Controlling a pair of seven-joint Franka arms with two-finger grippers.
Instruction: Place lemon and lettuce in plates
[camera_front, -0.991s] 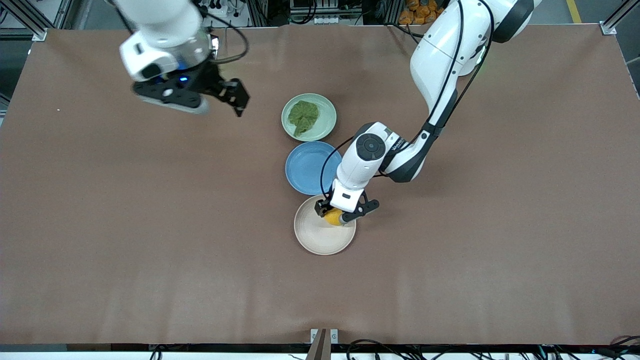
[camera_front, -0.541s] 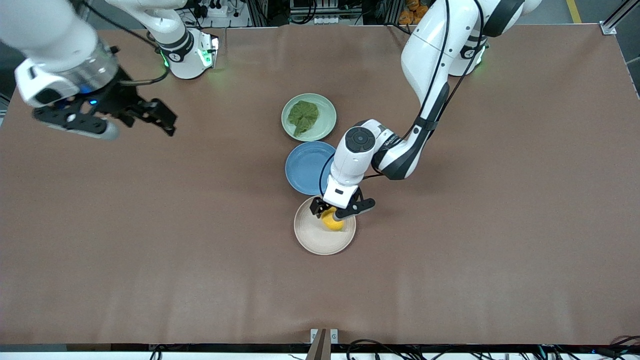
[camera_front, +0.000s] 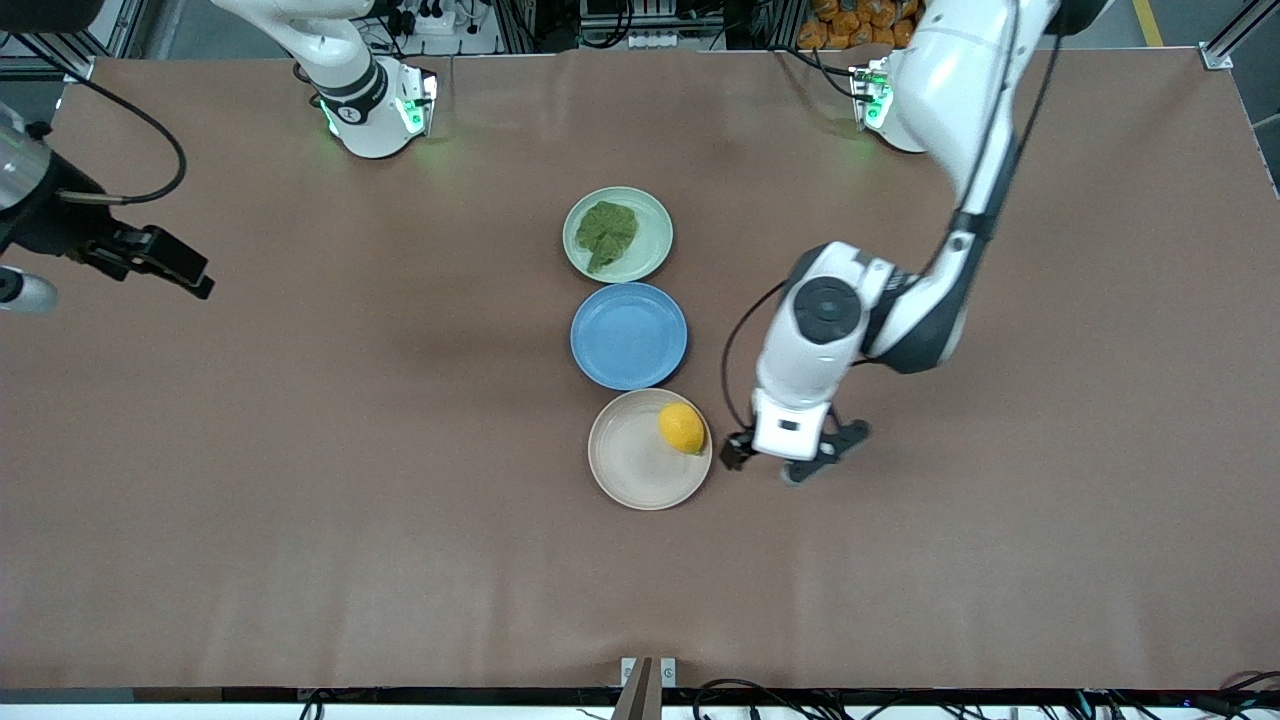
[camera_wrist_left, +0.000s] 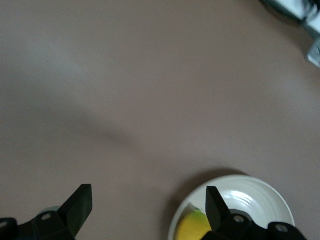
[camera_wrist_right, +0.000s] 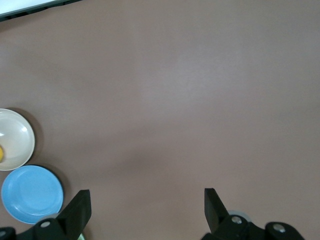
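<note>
The yellow lemon (camera_front: 682, 428) lies in the beige plate (camera_front: 630, 470), near its rim on the side toward the left arm's end. The dark green lettuce (camera_front: 606, 232) lies flat in the mint green plate (camera_front: 652, 240). My left gripper (camera_front: 768, 466) is open and empty, over bare table just beside the beige plate. Its wrist view shows its open gripper (camera_wrist_left: 147, 207), the beige plate (camera_wrist_left: 255, 197) and part of the lemon (camera_wrist_left: 192, 227). My right gripper (camera_front: 185, 270) is open and empty, high over the table toward the right arm's end; its wrist view shows the gripper (camera_wrist_right: 145, 206) over bare table.
A blue plate (camera_front: 628, 335) sits between the mint and beige plates, touching both. It also shows in the right wrist view (camera_wrist_right: 32, 194) beside the beige plate (camera_wrist_right: 15, 137). The brown table (camera_front: 300, 500) spreads wide around the three plates.
My left gripper opened, let the lemon go into the beige plate and moved off toward the left arm's end. My right arm swung away to its end of the table.
</note>
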